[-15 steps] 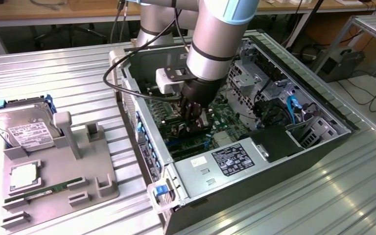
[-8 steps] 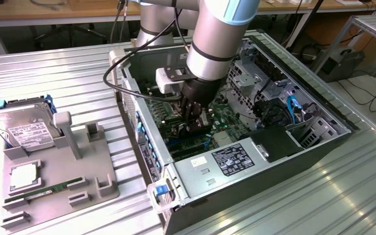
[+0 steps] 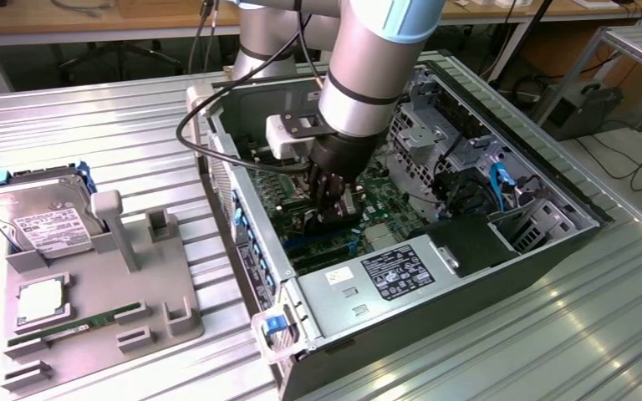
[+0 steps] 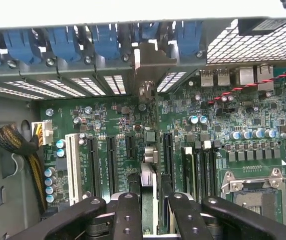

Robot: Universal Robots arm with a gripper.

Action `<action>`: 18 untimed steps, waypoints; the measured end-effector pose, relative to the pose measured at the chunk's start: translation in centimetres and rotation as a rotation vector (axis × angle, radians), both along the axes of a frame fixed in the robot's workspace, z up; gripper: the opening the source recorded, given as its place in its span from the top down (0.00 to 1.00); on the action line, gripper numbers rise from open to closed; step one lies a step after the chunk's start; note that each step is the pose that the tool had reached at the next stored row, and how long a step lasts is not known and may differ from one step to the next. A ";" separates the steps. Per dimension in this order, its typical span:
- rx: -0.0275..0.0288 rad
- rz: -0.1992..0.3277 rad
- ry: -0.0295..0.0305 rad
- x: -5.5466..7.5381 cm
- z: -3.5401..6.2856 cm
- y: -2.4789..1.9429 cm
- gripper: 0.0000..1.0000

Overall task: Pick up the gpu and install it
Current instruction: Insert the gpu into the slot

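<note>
Wrist view: end effector (image 4: 150,207) sits astride the upright gpu (image 4: 148,182) over the motherboard (image 4: 107,150).

The exterior view looks down from above at the open computer case (image 3: 410,217) on a metal table (image 3: 98,125). The wrist view sits close over its motherboard (image 4: 193,135), which both views share.

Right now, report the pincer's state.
Pincer: down inside the computer case, astride the gpu standing edge-on at the motherboard; open or closed on it cannot be told.
</note>
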State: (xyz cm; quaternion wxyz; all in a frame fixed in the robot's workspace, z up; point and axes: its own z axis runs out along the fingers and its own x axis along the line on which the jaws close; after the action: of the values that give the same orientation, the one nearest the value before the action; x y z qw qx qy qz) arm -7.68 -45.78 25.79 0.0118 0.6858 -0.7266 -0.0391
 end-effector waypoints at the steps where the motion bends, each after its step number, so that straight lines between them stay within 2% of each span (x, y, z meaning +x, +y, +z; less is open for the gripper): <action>1: 0.0002 0.001 -0.0001 0.0 0.01 0.00 0.74; 10: 0.0001 0.021 0.0000 0.0 0.02 0.16 0.74; 18: -0.0001 0.020 0.0000 0.0 -0.01 -0.09 0.74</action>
State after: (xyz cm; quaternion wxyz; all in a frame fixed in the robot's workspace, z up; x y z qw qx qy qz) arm -7.70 -45.87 25.78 0.0122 0.6929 -0.7198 -0.0389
